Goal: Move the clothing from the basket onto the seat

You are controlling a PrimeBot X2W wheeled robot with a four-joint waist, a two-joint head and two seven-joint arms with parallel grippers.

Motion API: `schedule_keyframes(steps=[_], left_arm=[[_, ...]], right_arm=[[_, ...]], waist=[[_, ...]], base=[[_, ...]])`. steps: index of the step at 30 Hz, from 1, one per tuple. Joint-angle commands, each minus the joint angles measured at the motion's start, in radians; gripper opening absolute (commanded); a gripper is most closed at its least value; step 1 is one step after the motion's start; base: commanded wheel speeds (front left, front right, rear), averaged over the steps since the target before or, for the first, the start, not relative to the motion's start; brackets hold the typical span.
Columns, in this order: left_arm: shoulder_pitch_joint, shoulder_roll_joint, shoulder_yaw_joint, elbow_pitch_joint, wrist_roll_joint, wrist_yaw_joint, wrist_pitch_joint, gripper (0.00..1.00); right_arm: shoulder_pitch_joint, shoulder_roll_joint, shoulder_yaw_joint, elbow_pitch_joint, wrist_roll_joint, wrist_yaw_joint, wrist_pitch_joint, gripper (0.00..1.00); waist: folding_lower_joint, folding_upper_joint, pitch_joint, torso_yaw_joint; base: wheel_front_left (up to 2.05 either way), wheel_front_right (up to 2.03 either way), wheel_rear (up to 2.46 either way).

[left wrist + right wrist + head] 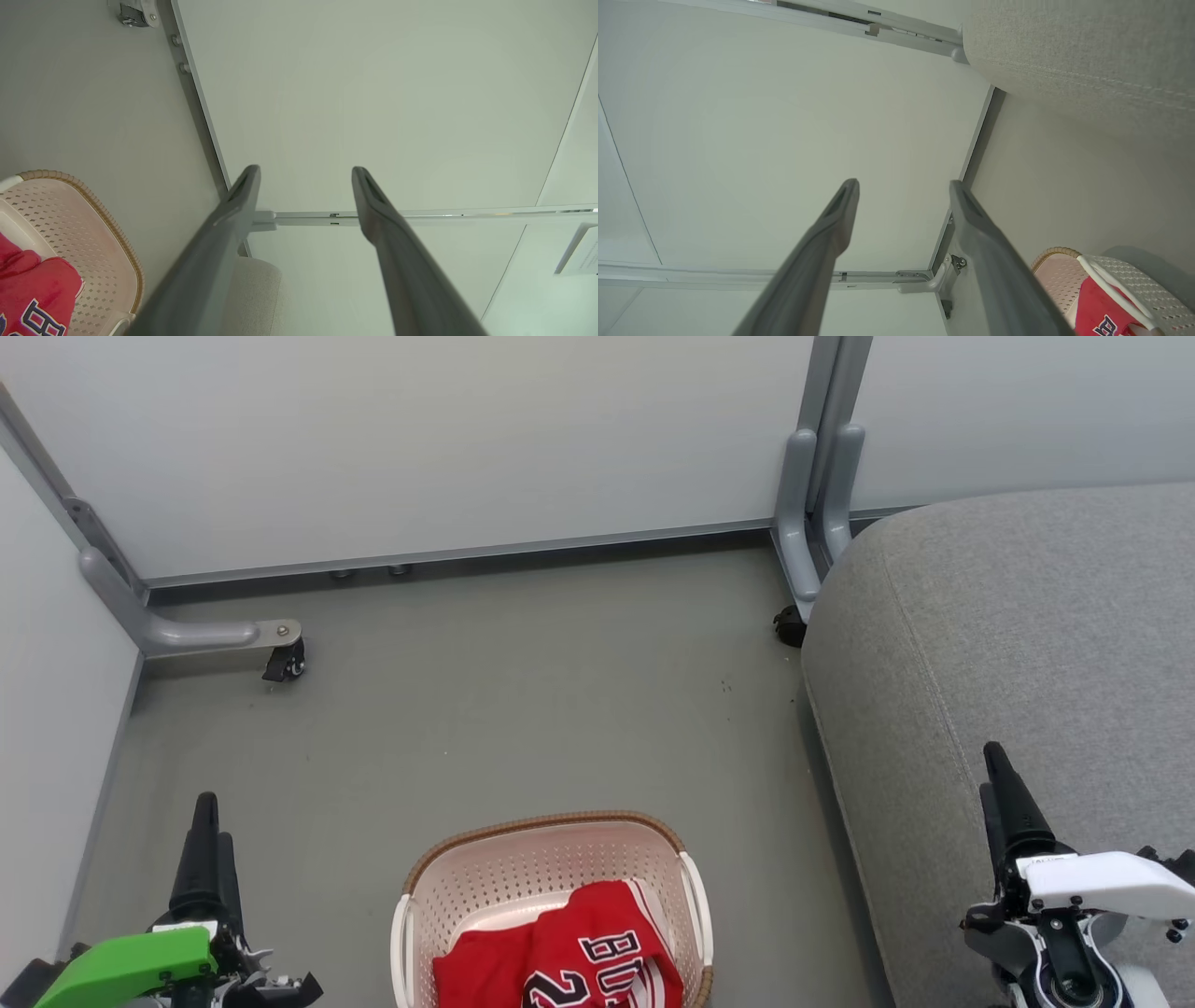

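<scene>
Presently: clothing [569, 957], red, heaped in near half of basket [546, 823], between both arms; left gripper [306, 170] spread wide, empty, seemingly nearer; right gripper [903, 183] wide, empty, by seat [1027, 616] at right

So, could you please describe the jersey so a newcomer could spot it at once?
Left of the big grey seat, a cream perforated basket with a brown rim stands on the floor. The jersey lies inside it, towards the seat's side. Unlike the plain red garment beside it, it bears dark lettering and numbers.
</scene>
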Motion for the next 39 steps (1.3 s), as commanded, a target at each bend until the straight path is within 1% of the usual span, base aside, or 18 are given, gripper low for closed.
schedule_keyframes(steps=[1,3,7,15,18,21,23,25,30,31,32,34,36,39], left_arm=[[-0.008,0.006,0.015,-0.019,0.021,-0.004,-0.011,1.00],[-0.010,0.006,0.026,-0.024,0.038,-0.004,-0.019,1.00],[-0.016,0.006,0.051,-0.043,0.094,-0.004,-0.035,1.00],[-0.028,0.007,0.101,-0.102,0.224,-0.005,-0.064,1.00],[-0.032,0.008,0.133,-0.131,0.302,-0.005,-0.074,1.00],[-0.038,0.008,0.145,-0.153,0.363,0.001,-0.084,1.00],[-0.035,0.008,0.137,-0.177,0.410,0.015,-0.091,1.00],[-0.029,0.008,0.117,-0.208,0.459,0.038,-0.098,1.00],[-0.002,0.009,0.030,-0.292,0.584,0.104,-0.115,1.00],[0.002,0.009,0.018,-0.302,0.608,0.111,-0.116,1.00],[0.009,0.009,-0.013,-0.321,0.676,0.129,-0.120,1.00],[0.016,0.009,-0.066,-0.340,0.760,0.167,-0.126,1.00],[0.021,0.009,-0.119,-0.351,0.835,0.204,-0.132,1.00],[0.027,0.009,-0.184,-0.352,0.915,0.251,-0.140,1.00]], right_arm=[[-0.019,-0.006,-0.005,-0.025,-0.062,0.000,-0.011,1.00],[-0.022,-0.012,-0.008,-0.037,-0.162,0.000,-0.019,1.00],[-0.031,-0.015,0.005,-0.078,-0.313,0.000,-0.035,1.00],[-0.041,-0.030,0.039,-0.169,-0.515,0.000,-0.065,1.00],[-0.045,-0.043,0.067,-0.206,-0.598,0.000,-0.075,1.00],[-0.045,-0.050,0.086,-0.226,-0.655,0.000,-0.085,1.00],[-0.046,-0.055,0.095,-0.237,-0.691,0.000,-0.092,1.00],[-0.047,-0.061,0.106,-0.245,-0.727,0.000,-0.099,1.00],[-0.041,-0.071,0.135,-0.253,-0.814,0.000,-0.115,1.00],[-0.039,-0.071,0.139,-0.249,-0.822,0.001,-0.117,1.00],[-0.037,-0.073,0.149,-0.242,-0.837,0.001,-0.121,1.00],[-0.038,-0.078,0.162,-0.238,-0.865,0.001,-0.128,1.00],[-0.038,-0.079,0.168,-0.237,-0.895,0.001,-0.133,1.00],[-0.034,-0.079,0.177,-0.239,-0.940,0.001,-0.141,1.00]], waist=[[0.0000,0.0000,-0.001,0.000],[0.0000,0.0000,-0.001,0.000],[0.0000,0.0000,-0.002,0.000],[0.0000,0.0000,-0.003,0.001],[0.0000,0.0000,-0.003,0.001],[0.0000,0.0000,-0.003,0.001],[0.0000,0.0000,-0.004,0.001],[0.0000,0.0000,-0.004,0.002],[0.0000,0.0000,-0.004,0.004],[0.0000,0.0000,-0.004,0.004],[0.0000,0.0000,-0.005,0.004],[0.0000,0.0000,-0.004,0.003],[0.0000,0.0000,-0.005,0.003],[0.0000,0.0000,-0.006,0.003]], base=[[0.00,0.00,0.00],[0.00,0.00,0.00],[0.00,0.00,0.00],[0.00,0.00,0.00],[0.00,0.00,0.00],[0.00,0.00,0.00],[0.00,0.00,0.00],[0.00,0.00,0.00],[0.00,0.00,0.00],[0.00,0.00,0.00],[0.00,0.00,0.00],[0.00,0.00,0.00],[0.00,0.00,0.00],[0.00,0.00,0.00]])
